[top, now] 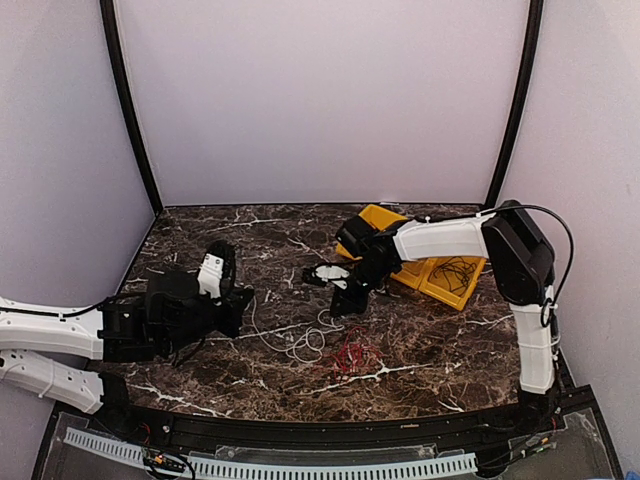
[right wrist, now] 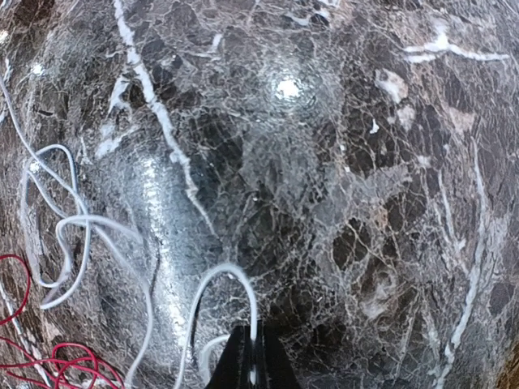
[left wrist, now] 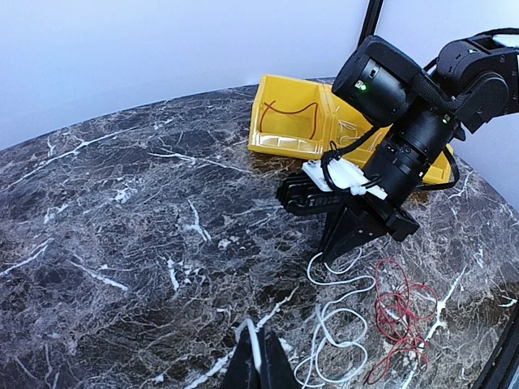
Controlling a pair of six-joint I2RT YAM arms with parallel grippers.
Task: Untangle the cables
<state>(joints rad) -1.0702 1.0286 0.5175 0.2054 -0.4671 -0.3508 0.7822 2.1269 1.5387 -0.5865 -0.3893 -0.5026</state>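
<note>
From above, we see the dark marbled bench [top: 430,350] carrying a thin white cable [top: 300,345] in loose loops near the middle. A thin red cable [top: 350,355] is bunched just beside it on the near side. The left tool [top: 243,303] is raised at one end of the white strand and the right tool [top: 345,305] points down at the other. We judge they are set apart like this so the strand can be drawn out between them. A thin black cable [top: 460,268] lies in the yellow plastic bin [top: 440,290] at the far right, well apart from the other two.

In the left wrist view, the left tool [left wrist: 258,356] is clenched on the white cable [left wrist: 336,328], which shows between its tips. The right tool [left wrist: 340,243] stands over the far loops, and the red cable [left wrist: 401,316] lies touching or overlapping them; we cannot tell which.

In the right wrist view, the right tool [right wrist: 250,361] is likewise pinched on the white cable [right wrist: 77,223], which arches up from its tips. The red cable [right wrist: 57,356] lies at the lower left, near the white loops. We think white and red have yet to be separated.
</note>
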